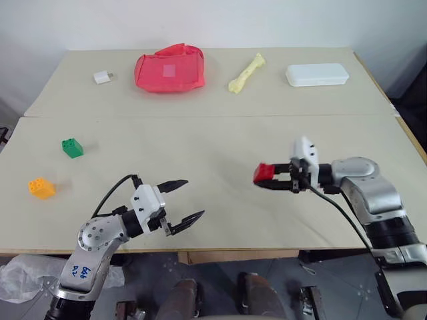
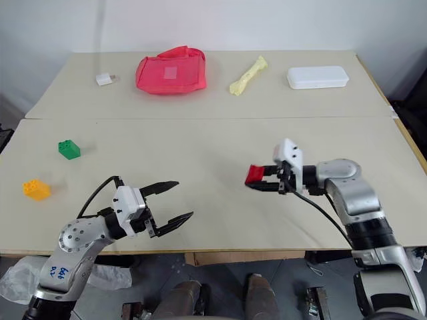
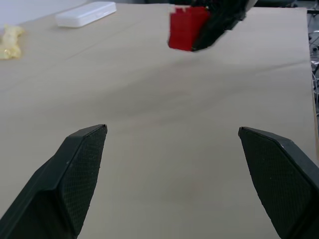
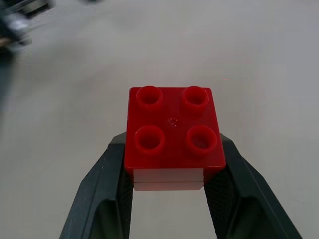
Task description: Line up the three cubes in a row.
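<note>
Left eye view showed the left gripper (image 1: pixel 181 199) spread wide and empty over the table (image 1: pixel 220 147). Right of it, the right gripper (image 1: pixel 267 179) clamped the red cube (image 1: pixel 263 173). Orange-yellow cube (image 1: pixel 41 188) and green cube (image 1: pixel 72 147) sat left of the left gripper.

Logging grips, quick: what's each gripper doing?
Left gripper: open, empty.
Right gripper: shut on the red cube.
</note>
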